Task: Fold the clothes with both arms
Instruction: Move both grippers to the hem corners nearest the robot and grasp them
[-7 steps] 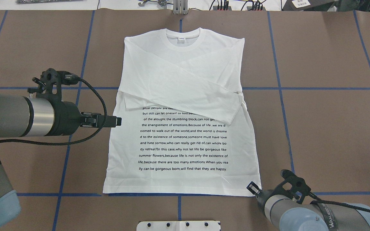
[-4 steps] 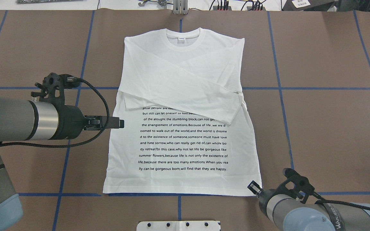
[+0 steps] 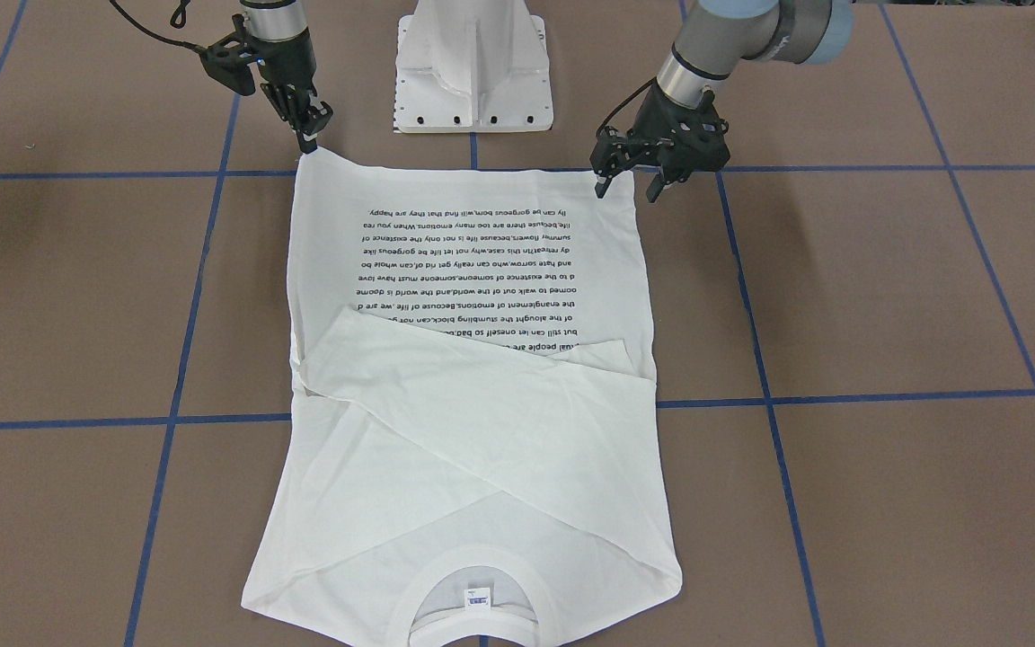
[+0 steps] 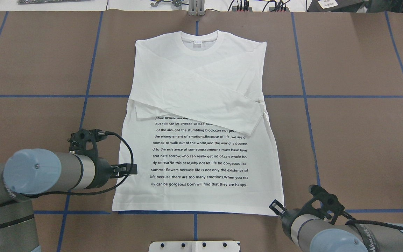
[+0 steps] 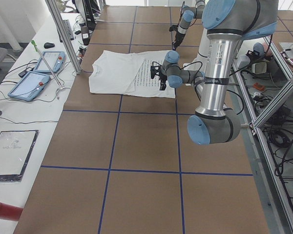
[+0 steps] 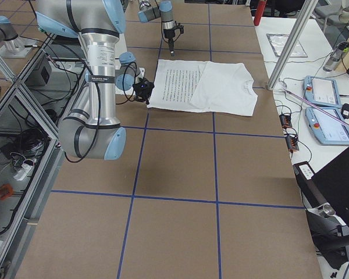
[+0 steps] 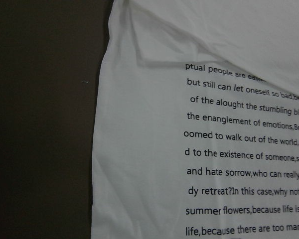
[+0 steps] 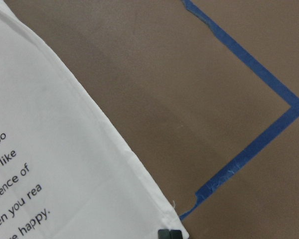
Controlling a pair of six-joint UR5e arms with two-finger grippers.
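One white T-shirt: "they are happy"

Soft matt cloth T-shirt on matt brown table covering.

White T-shirt with black text lines; brown table gridded with blue tape.

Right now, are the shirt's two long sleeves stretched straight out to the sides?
No, both sleeves lie folded across the T-shirt, crossing over each other on its front.
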